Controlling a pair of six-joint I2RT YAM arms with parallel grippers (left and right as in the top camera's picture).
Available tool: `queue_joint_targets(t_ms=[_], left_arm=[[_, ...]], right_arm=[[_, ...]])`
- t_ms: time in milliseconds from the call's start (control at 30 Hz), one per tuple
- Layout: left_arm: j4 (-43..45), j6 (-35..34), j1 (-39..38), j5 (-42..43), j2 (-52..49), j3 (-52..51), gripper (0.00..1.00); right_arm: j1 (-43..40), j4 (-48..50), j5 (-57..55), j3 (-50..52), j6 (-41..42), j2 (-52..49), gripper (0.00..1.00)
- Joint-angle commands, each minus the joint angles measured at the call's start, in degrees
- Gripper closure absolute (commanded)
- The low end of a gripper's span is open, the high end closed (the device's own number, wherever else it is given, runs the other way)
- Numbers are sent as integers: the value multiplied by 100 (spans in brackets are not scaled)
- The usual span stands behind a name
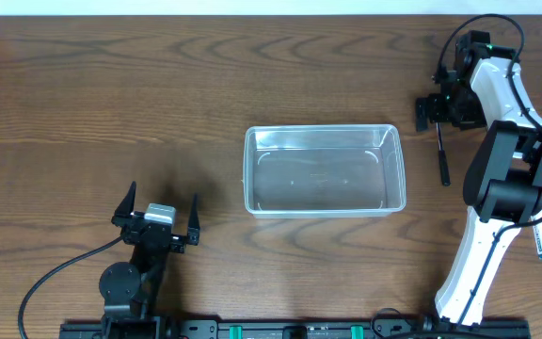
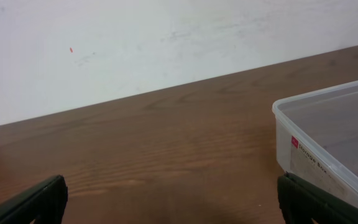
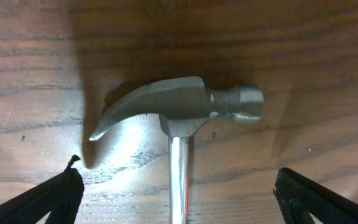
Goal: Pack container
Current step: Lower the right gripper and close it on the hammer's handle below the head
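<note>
starting the pack: container empty, hammer not yet gripped
we see the container [image 1: 323, 212] sitting mid-table [image 1: 83, 94] with nothing in it, so none of the packing is done. our right pincer [image 3: 179, 180] hangs spread wide over the hammer [image 3: 182, 109], fingers either side of the handle below the head. the hammer lies flat, well right of the container. our left pincer [image 1: 161, 212] is spread too and holds nothing, near the front left. we judge that the grasp, the carry and the drop into the container are all left.
</note>
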State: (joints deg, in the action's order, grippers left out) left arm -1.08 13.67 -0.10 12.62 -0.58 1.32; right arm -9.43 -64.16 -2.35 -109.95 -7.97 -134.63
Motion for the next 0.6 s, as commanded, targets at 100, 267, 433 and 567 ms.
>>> queue_joint_targets(t_ms=[100, 267, 433, 567], left_arm=[[-186, -28, 20, 17, 35, -109, 2], [-186, -28, 20, 17, 35, -109, 2], [-186, -28, 20, 17, 35, -109, 2], [-186, -28, 20, 17, 35, -109, 2]], right_arm=[[-35, 76, 2, 59, 131, -42, 1], [-35, 76, 4, 61, 129, -42, 1], [-35, 92, 4, 120, 131, -42, 1], [-35, 122, 4, 219, 127, -42, 1]])
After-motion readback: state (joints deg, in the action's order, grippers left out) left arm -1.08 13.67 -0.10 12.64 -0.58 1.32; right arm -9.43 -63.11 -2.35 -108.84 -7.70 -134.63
